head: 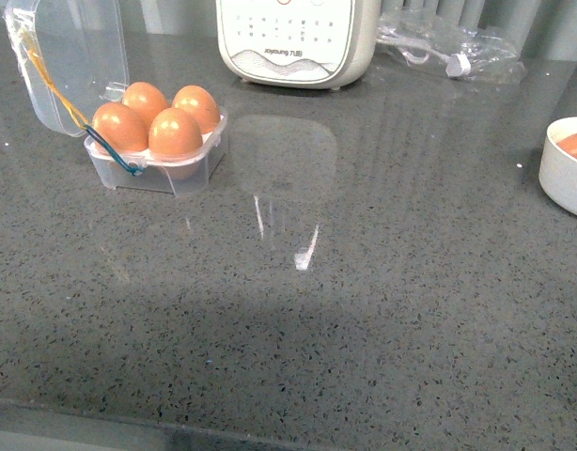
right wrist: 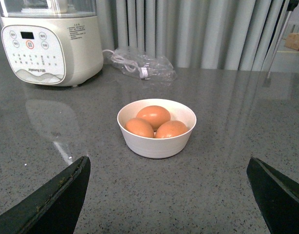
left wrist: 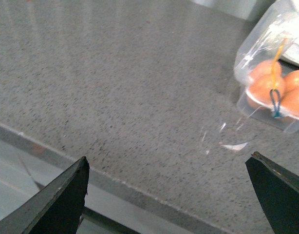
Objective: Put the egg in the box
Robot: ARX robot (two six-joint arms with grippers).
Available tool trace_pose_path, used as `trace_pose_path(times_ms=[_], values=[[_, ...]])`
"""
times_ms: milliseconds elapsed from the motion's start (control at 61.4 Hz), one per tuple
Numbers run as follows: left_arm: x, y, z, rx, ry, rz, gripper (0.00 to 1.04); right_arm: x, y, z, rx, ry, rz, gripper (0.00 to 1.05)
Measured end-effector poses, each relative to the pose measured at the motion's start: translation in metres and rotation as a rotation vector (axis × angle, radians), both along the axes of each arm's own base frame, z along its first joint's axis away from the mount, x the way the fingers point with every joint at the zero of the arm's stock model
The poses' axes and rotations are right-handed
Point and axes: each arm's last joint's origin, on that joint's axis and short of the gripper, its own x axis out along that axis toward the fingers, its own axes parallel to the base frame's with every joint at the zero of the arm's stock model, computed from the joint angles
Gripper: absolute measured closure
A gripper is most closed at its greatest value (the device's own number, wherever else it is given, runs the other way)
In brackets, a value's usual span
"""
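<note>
The box is a clear plastic carton at the far left of the table, its hinged lid standing open. Several brown eggs fill its cells. The left wrist view shows the box beyond my left gripper, which is open, holds nothing and hangs over the table's near edge. My right gripper is open and holds nothing, a short way in front of a white bowl with three brown eggs. Neither arm appears in the front view.
A cream appliance stands at the back centre, also in the right wrist view. A clear bag with a cable lies behind the bowl, which sits at the right edge. The table's front edge is under the left gripper.
</note>
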Motion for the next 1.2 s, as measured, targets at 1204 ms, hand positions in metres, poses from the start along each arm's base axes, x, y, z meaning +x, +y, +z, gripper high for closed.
trace_pose_path(times_ms=[1204], values=[[0.256,0.028,0.035,0.051,0.089,-0.121,0.07,0.0,0.0,0.0,0.0,0.0,0.0,0.07]])
